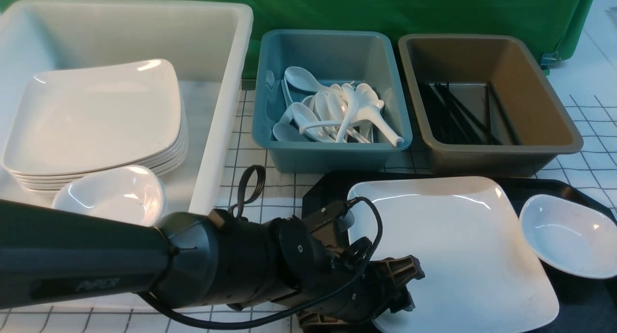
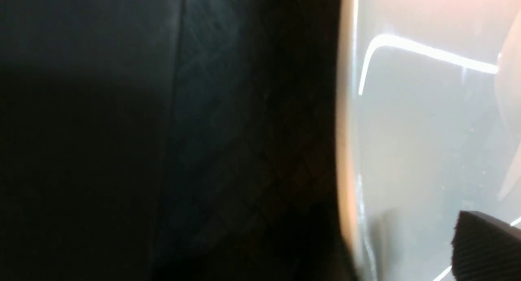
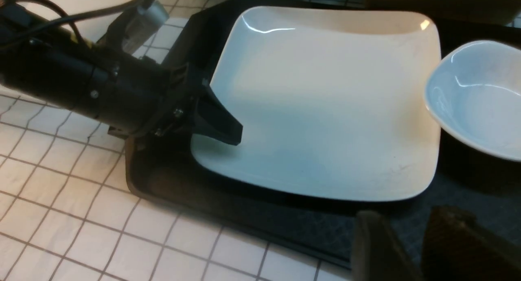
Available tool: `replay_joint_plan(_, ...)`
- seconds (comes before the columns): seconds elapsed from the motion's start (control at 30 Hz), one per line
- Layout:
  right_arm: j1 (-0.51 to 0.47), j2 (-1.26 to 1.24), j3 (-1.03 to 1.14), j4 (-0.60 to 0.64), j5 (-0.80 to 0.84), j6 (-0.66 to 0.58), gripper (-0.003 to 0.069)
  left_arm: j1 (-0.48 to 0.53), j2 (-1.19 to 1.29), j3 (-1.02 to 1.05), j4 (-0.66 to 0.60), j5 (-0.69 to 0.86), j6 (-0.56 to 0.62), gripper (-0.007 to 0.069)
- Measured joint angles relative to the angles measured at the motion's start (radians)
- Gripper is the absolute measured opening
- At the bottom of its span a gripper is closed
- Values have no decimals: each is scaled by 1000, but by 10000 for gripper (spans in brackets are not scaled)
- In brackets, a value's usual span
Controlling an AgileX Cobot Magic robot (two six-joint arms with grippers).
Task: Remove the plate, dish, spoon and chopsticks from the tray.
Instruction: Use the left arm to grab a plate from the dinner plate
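Left gripper [image 3: 223, 131] at plate [image 3: 325, 102] rim, clear only in right wrist view

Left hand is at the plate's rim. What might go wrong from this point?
1. The left hand meets the plate only at one edge, near a corner. A plate this wide and glossy may tilt or slip out when lifted.
2. The dish sits right beside the plate's opposite edge on the tray, so a tilting or sliding plate might knock it.

White square plate [image 1: 453, 246] and small dish [image 1: 571, 236] side by side on black tray [image 1: 585, 301]
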Motion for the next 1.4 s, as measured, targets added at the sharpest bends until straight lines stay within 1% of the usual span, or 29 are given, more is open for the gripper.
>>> replay_joint_plan(0.03, 0, 0, 0, 0, 0, 0, 239, 0, 0, 0, -1, 0, 2, 384)
replay_joint_plan(0.07, 0, 0, 0, 0, 0, 1, 239, 0, 2, 1, -1, -4, 11, 335)
replay_joint_plan(0.13, 0, 0, 0, 0, 0, 1, 239, 0, 6, 3, -1, -13, 24, 265)
replay_joint_plan(0.17, 0, 0, 0, 0, 0, 1, 239, 0, 7, 3, -1, -14, 24, 258)
replay_joint_plan(0.2, 0, 0, 0, 0, 0, 0, 239, 0, 9, 3, -1, -19, 25, 229)
replay_joint_plan(0.23, 0, 0, 0, 0, 0, 0, 239, 0, 11, 3, -1, -30, 27, 165)
replay_joint_plan(0.27, 0, 0, 0, 0, 0, 0, 239, 0, 11, 3, -4, -36, 26, 135)
replay_joint_plan(0.37, 0, 0, 0, 0, 0, -1, 239, 1, 11, 4, -21, -58, 17, 75)
replay_joint_plan(0.53, 0, 0, 0, 0, 0, -1, 239, 3, 6, 4, -17, -56, 12, 67)
replay_joint_plan(0.63, 0, 0, 0, 0, 0, -1, 239, 3, -17, 8, 9, -27, 9, 66)
replay_joint_plan(0.77, 0, 0, 0, 0, 0, 0, 239, 3, -51, 29, 24, -16, 9, 48)
replay_joint_plan(0.9, 0, 0, 0, 0, 0, 0, 239, 7, -124, 67, 60, -8, 13, 29)
replay_joint_plan(1.1, 0, 0, 0, 0, 0, 1, 239, 39, -208, 108, 92, 17, 24, 20)
replay_joint_plan(1.3, 0, 0, 0, 0, 0, 1, 239, 52, -341, 126, 187, 29, 0, 19)
replay_joint_plan(1.4, 0, 0, 0, 0, 0, 1, 239, 53, -438, 127, 269, 56, -29, 26)
